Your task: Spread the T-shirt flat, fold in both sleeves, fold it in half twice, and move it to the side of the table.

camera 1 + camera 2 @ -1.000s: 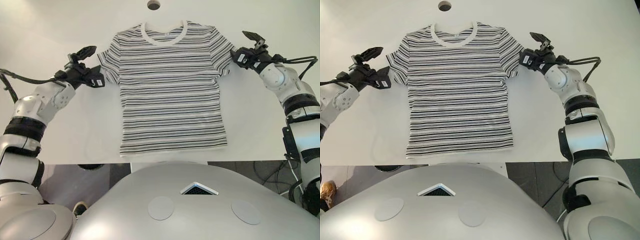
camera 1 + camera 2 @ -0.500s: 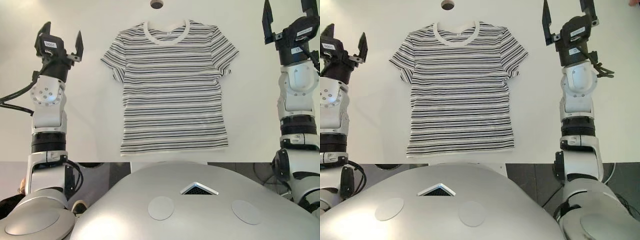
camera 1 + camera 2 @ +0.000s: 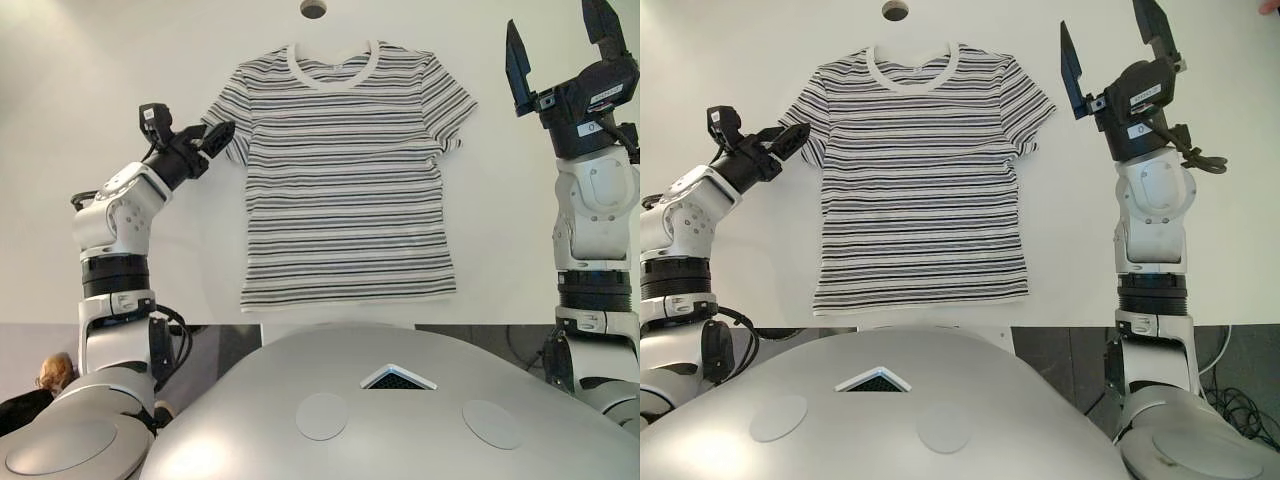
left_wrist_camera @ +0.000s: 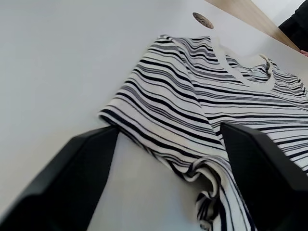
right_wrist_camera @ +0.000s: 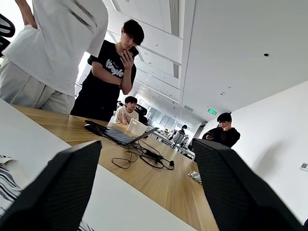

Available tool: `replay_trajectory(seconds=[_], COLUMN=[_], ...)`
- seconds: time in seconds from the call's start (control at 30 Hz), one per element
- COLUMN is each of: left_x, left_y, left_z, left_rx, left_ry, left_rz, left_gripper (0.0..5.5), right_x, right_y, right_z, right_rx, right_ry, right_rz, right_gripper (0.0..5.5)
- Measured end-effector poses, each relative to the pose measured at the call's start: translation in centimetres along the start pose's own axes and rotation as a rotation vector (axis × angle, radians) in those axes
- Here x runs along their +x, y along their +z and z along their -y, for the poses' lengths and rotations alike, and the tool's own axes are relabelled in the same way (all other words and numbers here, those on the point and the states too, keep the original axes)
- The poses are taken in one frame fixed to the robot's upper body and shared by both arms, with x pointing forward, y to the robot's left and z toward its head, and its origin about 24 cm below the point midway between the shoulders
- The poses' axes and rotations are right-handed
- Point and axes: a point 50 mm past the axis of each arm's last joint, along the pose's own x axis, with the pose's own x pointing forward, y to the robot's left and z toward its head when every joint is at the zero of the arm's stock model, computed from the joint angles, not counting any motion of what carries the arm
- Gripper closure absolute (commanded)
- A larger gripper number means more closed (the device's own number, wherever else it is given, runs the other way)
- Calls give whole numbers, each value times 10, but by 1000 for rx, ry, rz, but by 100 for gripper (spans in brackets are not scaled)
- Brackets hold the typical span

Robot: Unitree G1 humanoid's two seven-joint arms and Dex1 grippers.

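While the T-shirt [image 3: 345, 180] lies spread flat on the white table [image 3: 100, 60], both sleeves remain unfolded.
Left gripper [image 3: 188, 128], fingers wide apart, sits low, just beside the left sleeve; right gripper [image 3: 556, 30], equally wide, stands raised beside the right sleeve. Round grommet [image 3: 312, 8] beyond the collar.

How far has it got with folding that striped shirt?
Spreading looks done: the T-shirt lies flat on the table. In hand: the left arm's fingers, open, sit low at the left sleeve; the right arm's fingers are raised, open. Left to do: both sleeve folds, the two halvings and the move aside.
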Motion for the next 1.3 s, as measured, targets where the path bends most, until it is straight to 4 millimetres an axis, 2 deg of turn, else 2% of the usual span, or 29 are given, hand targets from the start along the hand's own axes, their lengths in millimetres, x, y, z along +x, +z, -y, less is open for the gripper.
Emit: replay_trajectory(seconds=[0.27,0.47,0.83,0.9,1.13,1.17,1.3], left_x=[8,17,24,25,26,25,24], left_y=[0,5,6,5,4,5,7], left_z=[3,1,-1,0,0,-1,-4], left_rx=[100,77,20,12,-13,-16,-6], left_ry=[27,64,91,86,90,100,123], left_rz=[-15,7,22,21,35,40,60], left_gripper=[156,156,345,403,534,549,549], right_x=[-1,0,0,0,1,1,1], right_y=[3,2,1,2,1,1,1], right_z=[-4,-7,-11,-12,-14,-14,-15], right_rx=[-8,-6,-18,-23,-44,-42,-41], right_ry=[32,41,57,60,72,71,71], right_rz=[0,-1,-5,-5,-11,-10,-10], right_gripper=[197,197,193,193,193,193,193])
